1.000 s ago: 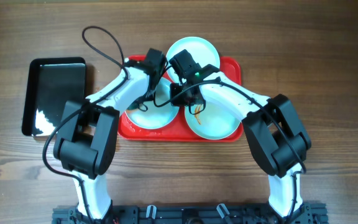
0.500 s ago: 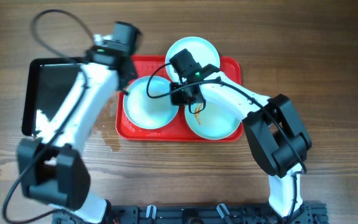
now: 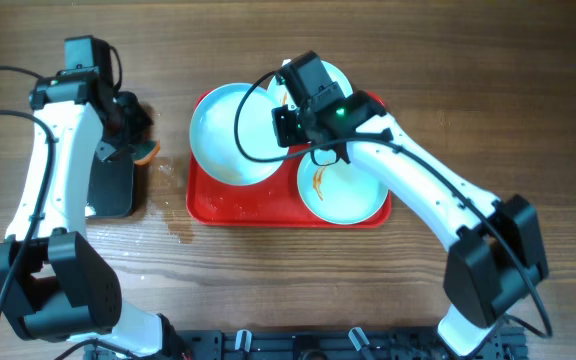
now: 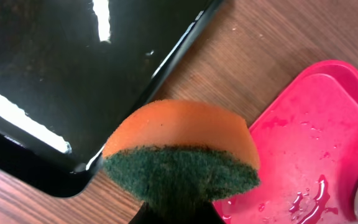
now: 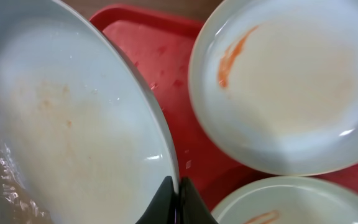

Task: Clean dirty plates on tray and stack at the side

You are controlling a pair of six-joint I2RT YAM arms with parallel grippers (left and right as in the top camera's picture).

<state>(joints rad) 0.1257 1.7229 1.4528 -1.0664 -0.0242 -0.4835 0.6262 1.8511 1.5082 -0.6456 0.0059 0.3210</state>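
Seen from overhead, the left gripper (image 3: 138, 145) is clamped on an orange sponge (image 3: 148, 151), with the black tray (image 3: 116, 185) under and behind it and the red tray (image 3: 268, 208) well off to its right on the wooden table (image 3: 528, 100). The right gripper (image 3: 290, 128) pinches the right-hand edge of the held plate (image 3: 223, 135). That plate spreads to the gripper's left, and its far edge reaches past the red tray's rim. A second plate (image 3: 336, 78) lies behind this gripper, mostly hidden by the arm. A third plate (image 3: 358, 190) sits on the tray in front and to its right, with an orange streak in the bowl.

From the left wrist, the sponge (image 4: 182, 149) fills the space just ahead of the left gripper (image 4: 176, 208), green scouring face toward the camera. Only a dark sliver of the fingers shows beneath it. The black tray (image 4: 55, 68) lies ahead to the left. The red tray (image 4: 319, 137), beaded with water, lies to the right.

From the right wrist, the right gripper (image 5: 178, 199) is closed on the rim of the held plate (image 5: 61, 124), which is wet and faintly stained. To the right of the fingertips the second plate (image 5: 284, 93) shows an orange smear, the third plate (image 5: 303, 202) sits nearer, and the red tray (image 5: 160, 50) shows between them.
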